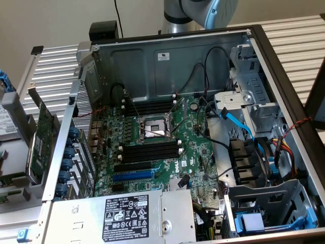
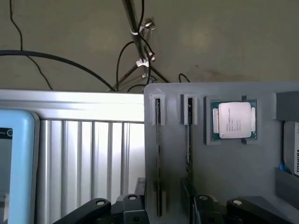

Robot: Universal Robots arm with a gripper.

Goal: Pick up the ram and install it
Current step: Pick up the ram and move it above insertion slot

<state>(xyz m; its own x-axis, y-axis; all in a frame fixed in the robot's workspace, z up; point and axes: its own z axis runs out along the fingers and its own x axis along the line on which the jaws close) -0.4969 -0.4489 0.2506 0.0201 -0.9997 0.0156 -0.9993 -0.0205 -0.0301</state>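
Two ram sticks stand on edge in narrow slots of a grey holder tray [image 2: 261, 177]: one ram stick [image 2: 158, 154] and a second [image 2: 189, 140] beside it. My gripper [image 2: 168, 207] hovers over the tray end of these slots, its black fingers [image 2: 140, 189] spread open and holding nothing. The stick nearer the tray's edge runs in between the fingers. In the exterior view the open computer case shows the green motherboard [image 1: 195, 152] with black memory slots [image 1: 151, 150] below the CPU socket [image 1: 152, 129] and more slots [image 1: 150, 107] above it. The arm [image 1: 200, 12] rises behind the case.
A processor chip [image 2: 233, 120] lies in a tray recess beside the sticks. A ribbed metal table [image 2: 88, 158] lies under the tray. A green expansion card [image 1: 43, 137] leans outside the case at the exterior view's left. The power supply [image 1: 127, 216], cables and drive cages [image 1: 269, 213] crowd the case.
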